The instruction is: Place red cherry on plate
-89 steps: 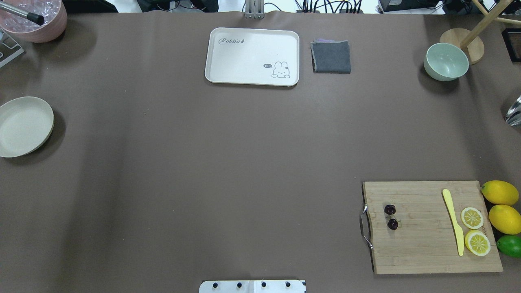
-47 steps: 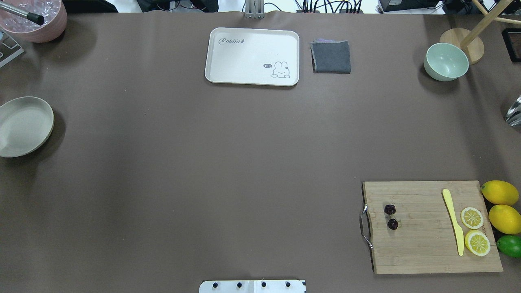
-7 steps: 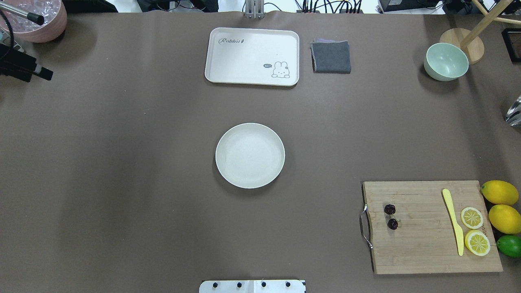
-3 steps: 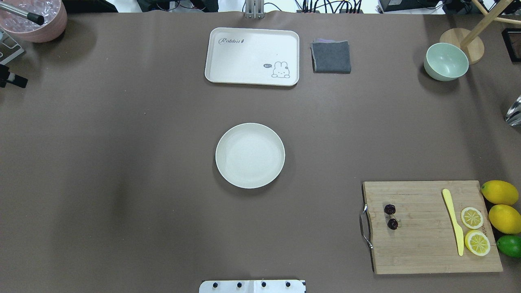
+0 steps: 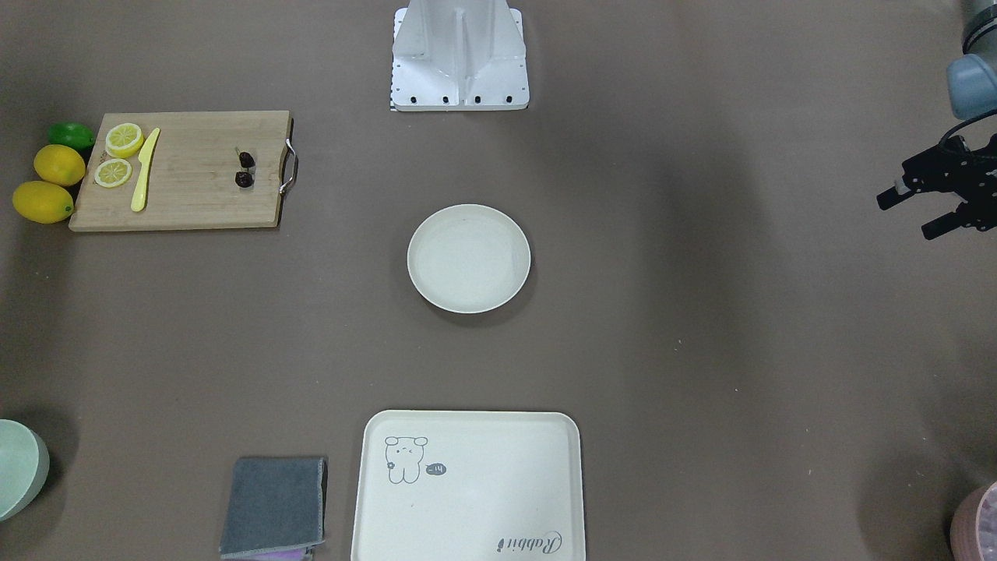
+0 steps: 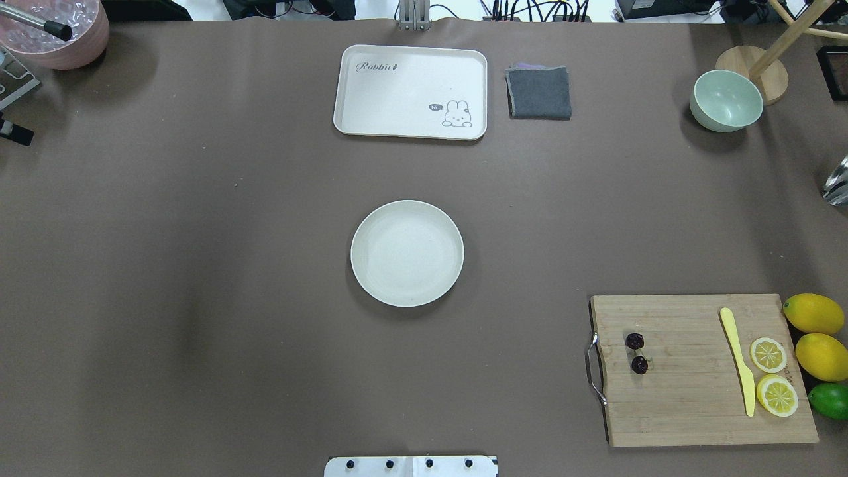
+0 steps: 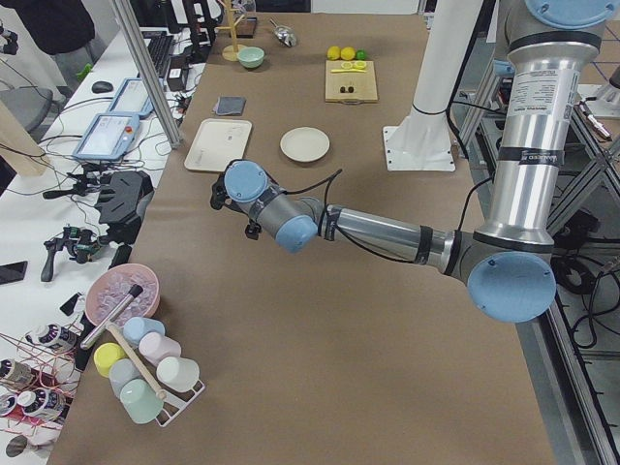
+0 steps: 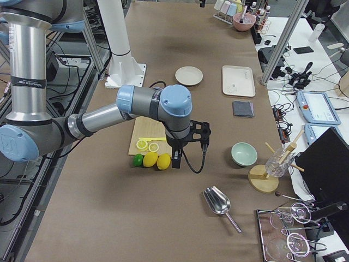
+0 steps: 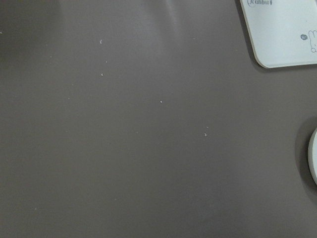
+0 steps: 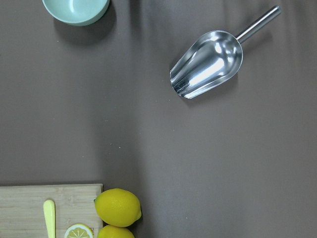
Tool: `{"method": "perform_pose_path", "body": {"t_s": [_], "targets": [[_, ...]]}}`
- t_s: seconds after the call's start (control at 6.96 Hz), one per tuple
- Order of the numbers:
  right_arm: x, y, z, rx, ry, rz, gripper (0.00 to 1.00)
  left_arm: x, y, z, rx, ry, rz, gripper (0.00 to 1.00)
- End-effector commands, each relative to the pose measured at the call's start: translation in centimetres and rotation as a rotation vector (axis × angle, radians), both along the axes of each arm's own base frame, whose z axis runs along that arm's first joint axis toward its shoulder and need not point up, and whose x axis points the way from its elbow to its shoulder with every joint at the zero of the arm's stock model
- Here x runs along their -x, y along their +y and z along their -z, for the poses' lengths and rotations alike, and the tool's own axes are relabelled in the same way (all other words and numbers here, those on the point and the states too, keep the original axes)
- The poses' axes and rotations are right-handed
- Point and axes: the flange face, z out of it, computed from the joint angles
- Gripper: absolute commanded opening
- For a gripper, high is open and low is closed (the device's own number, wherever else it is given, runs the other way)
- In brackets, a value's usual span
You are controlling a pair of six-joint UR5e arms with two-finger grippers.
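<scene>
The red cherry (image 6: 636,352), a dark joined pair, lies on the left part of the wooden cutting board (image 6: 689,397); in the front-facing view the red cherry (image 5: 244,169) sits near the board's metal handle. The cream plate (image 6: 407,253) stands bare at the table's middle. My left gripper (image 5: 908,213) hovers open and holding nothing at the table's left edge, far from both. My right gripper (image 8: 177,159) shows only in the right side view, beside the lemons; it is open and holding nothing.
A yellow knife (image 6: 737,361), lemon slices (image 6: 768,354), whole lemons (image 6: 813,313) and a lime (image 6: 829,400) crowd the board's right end. At the far edge stand a rabbit tray (image 6: 411,91), grey cloth (image 6: 538,93) and green bowl (image 6: 726,99). A metal scoop (image 10: 208,64) lies at right.
The plate went from the table's left edge to the middle. Over the last second my left gripper has drawn back leftward, almost out of the overhead view. The cherry has not moved.
</scene>
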Motion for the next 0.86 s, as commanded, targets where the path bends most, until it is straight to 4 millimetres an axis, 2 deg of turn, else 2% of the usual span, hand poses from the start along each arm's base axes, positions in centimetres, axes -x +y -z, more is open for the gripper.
{"method": "perform_pose_path", "body": {"t_s": [0.0, 0.29, 0.43, 0.57, 0.72], "targets": [[1.1, -1.3, -0.3, 0.019, 0.013, 0.015, 1.0, 3.7, 1.7, -4.9, -0.037, -0.107, 0.05, 0.99], [2.1, -1.6, -0.1, -0.012, 0.021, 0.039, 1.0, 9.8, 1.4, -7.3, -0.062, -0.251, 0.103, 0.99], [3.9, -2.2, -0.3, -0.035, 0.022, 0.073, 1.0, 11.5, 1.8, -6.3, -0.052, -0.256, 0.13, 0.99], [4.5, -2.3, 0.4, -0.048, 0.017, 0.08, 1.0, 11.7, 2.3, -4.4, -0.025, -0.258, 0.13, 0.98], [8.9, -2.9, 4.4, -0.026, 0.026, 0.071, 1.0, 11.8, 2.7, -3.1, -0.025, -0.261, 0.132, 0.99]]}}
